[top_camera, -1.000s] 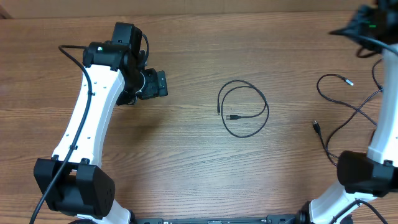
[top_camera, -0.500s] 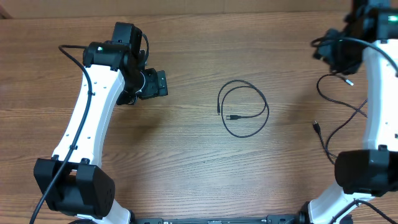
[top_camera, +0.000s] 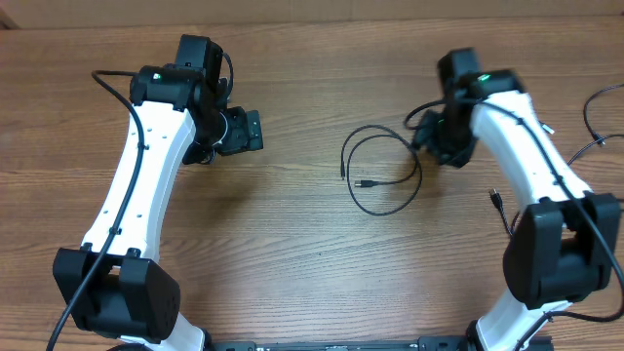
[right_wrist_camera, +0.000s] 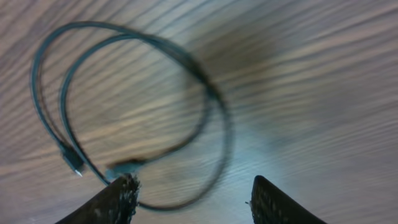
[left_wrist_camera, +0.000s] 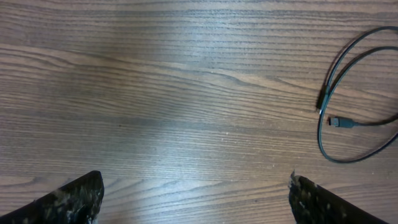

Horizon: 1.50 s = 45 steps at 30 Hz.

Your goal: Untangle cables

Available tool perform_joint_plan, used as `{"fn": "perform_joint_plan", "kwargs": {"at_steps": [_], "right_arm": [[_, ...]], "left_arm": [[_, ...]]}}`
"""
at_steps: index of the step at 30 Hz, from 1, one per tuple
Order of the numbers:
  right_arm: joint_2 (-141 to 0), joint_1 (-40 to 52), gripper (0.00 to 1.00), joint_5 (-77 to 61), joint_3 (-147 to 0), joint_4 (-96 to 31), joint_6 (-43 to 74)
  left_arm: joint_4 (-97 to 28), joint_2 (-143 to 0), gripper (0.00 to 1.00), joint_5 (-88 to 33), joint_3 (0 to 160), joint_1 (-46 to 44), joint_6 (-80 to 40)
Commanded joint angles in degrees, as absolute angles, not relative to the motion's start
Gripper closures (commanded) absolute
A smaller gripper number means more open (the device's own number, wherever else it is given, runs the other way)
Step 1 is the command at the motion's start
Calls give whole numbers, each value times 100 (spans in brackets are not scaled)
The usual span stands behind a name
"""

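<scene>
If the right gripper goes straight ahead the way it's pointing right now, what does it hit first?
Most likely the looped black cable, lying on the table directly ahead of the right gripper; its loop shows between the open fingers in the wrist view. Height is hard to judge.

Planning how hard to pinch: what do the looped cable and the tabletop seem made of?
Looped cable: probably rubber or plastic jacket, matte black; it lies in soft curves without kinks. Tabletop: wood or wood-look laminate, smooth, slight sheen; straight grain lines and a pale glare patch show.
</scene>
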<state>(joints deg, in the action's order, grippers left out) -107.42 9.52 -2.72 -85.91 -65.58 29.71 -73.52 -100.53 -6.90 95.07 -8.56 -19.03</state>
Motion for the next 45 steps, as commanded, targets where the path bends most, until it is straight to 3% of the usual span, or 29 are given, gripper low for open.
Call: {"fn": "perform_joint_plan", "kwargs": {"at_steps": [1, 13, 25, 27, 30, 32, 42, 45], "right_arm": [[-10702, 1293, 43, -268, -8121, -6066, 3776], [-10847, 2416, 44, 314, -7168, -4672, 4676], [-11404, 2502, 44, 287, -7168, -4545, 4783], [-11404, 2502, 51, 287, -7168, -4545, 4781], [-11404, 2502, 73, 281, -7168, -4550, 4779], [-11404, 2502, 80, 220, -7168, -4552, 4779], [-11399, 2502, 96, 115, -7172, -4705, 4748], [-11314, 2488, 96, 119, -7199, -4727, 4392]], "left_arm": [[-7349, -10099, 6, -735, 9496, -871, -1798], [-7367, -10099, 6, -733, 9496, -871, -1798], [-7365, -10099, 6, -729, 9496, -871, -1796], [-7363, -10099, 6, -709, 9498, -871, -1796], [-7363, -10099, 6, -709, 9496, -871, -1796], [-7363, -10099, 6, -707, 9496, -871, -1796], [-7365, -10099, 6, -709, 9496, -871, -1796], [-7369, -10099, 6, -709, 9496, -871, -1796]]}}
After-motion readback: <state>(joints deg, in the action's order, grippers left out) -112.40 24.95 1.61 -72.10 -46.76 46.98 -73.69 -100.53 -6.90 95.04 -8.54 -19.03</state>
